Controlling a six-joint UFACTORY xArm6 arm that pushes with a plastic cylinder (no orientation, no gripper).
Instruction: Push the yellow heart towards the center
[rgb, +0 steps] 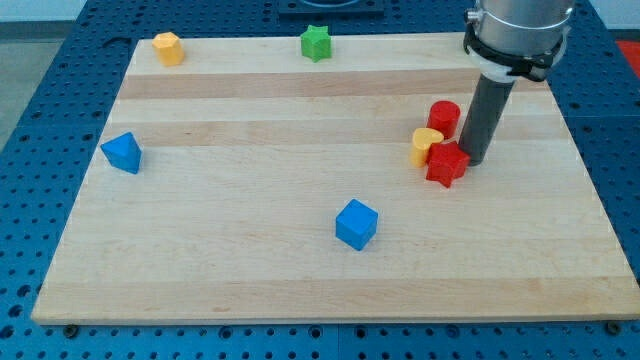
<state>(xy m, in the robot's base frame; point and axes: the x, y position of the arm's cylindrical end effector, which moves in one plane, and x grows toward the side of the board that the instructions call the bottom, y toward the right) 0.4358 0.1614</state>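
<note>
Our tip (474, 160): it stood near the tabletop's right edge, about halfway between the top and bottom edges, just beside the red star on its right side; we could not tell if the two touched.
Claw: our arm carried none, only the dark rod (485, 115), so there was no grasp to tell of.
Yellow heart (426, 145): it lay on the right part of the tabletop, left of our tip, pressed close against the red star and just beside the red cylinder.
Red star (446, 164): it sat between the yellow heart and our tip, slightly nearer the bottom edge than the heart.
Red cylinder (444, 118): it stood upright just above the heart and the star, left of the rod.
Blue cube (356, 223): we saw it near the middle, towards the bottom edge, well apart from the others.
Blue block (122, 152): it lay near the left edge.
Orange block (168, 48): near the top left corner.
Green star (316, 43): at the top edge, about midway along.
Tabletop (240, 190): pale wood.
</note>
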